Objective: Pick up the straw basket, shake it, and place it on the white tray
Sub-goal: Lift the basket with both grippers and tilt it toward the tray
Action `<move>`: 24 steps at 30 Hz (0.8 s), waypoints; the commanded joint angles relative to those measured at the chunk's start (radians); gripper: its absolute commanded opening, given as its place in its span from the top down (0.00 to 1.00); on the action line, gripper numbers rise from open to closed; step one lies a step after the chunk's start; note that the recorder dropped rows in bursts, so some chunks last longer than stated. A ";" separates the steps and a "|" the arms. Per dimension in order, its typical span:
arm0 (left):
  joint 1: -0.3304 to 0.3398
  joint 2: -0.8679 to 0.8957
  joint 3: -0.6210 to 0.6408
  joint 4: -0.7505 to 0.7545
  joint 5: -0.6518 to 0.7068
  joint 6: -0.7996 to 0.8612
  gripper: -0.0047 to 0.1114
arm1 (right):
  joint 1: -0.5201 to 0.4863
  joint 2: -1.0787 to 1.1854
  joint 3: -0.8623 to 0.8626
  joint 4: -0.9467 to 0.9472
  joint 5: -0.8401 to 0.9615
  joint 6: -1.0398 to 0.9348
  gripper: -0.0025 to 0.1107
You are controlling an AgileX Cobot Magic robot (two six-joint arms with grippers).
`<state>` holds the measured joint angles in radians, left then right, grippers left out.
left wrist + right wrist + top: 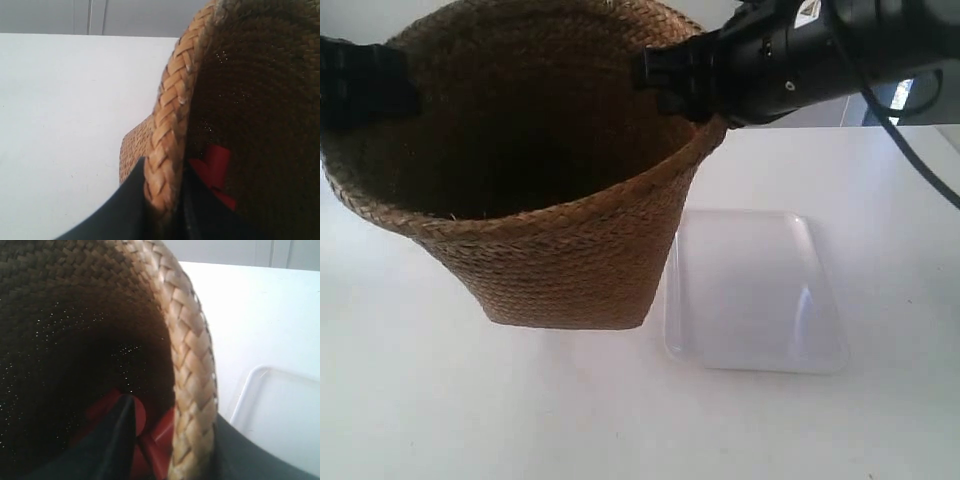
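Aloft, straw basket (560,260) (arm sticker (807,10) illegible).

A straw basket (560,260) of coarse, matt brown plaited fibre, its braided rim (170,125) rough and dry-looking, hangs beside a smooth, glossy white tray (750,365) at lower right. The white table (430,410) looks smooth and matt. The black arm casing (790,60), upper right, shines faintly.

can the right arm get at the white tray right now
Probably not freely: the right gripper is shut on the rim of the basket, one finger inside and one outside, and so is the left gripper. The tray lies bare beside it.
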<state>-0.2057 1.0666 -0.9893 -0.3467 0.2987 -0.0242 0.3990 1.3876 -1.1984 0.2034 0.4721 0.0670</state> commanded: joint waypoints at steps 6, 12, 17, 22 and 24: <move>-0.007 -0.070 0.076 -0.033 -0.115 0.024 0.96 | 0.019 -0.070 0.091 -0.020 -0.111 -0.037 0.98; -0.007 -0.161 0.183 -0.027 -0.105 0.024 0.96 | 0.022 -0.117 0.196 -0.048 -0.153 -0.041 0.98; -0.007 -0.171 0.251 -0.034 -0.165 0.024 0.96 | 0.049 -0.117 0.221 -0.073 -0.145 -0.041 0.98; -0.067 -0.171 0.257 -0.034 -0.222 0.024 0.96 | 0.101 -0.112 0.221 -0.076 -0.138 -0.041 0.98; -0.115 -0.168 0.257 -0.034 -0.284 0.024 0.96 | 0.113 -0.100 0.221 -0.078 -0.141 -0.037 0.98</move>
<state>-0.2658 0.9131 -0.7296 -0.3970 0.1284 -0.0250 0.4988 1.2819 -0.9799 0.1574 0.3418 0.0497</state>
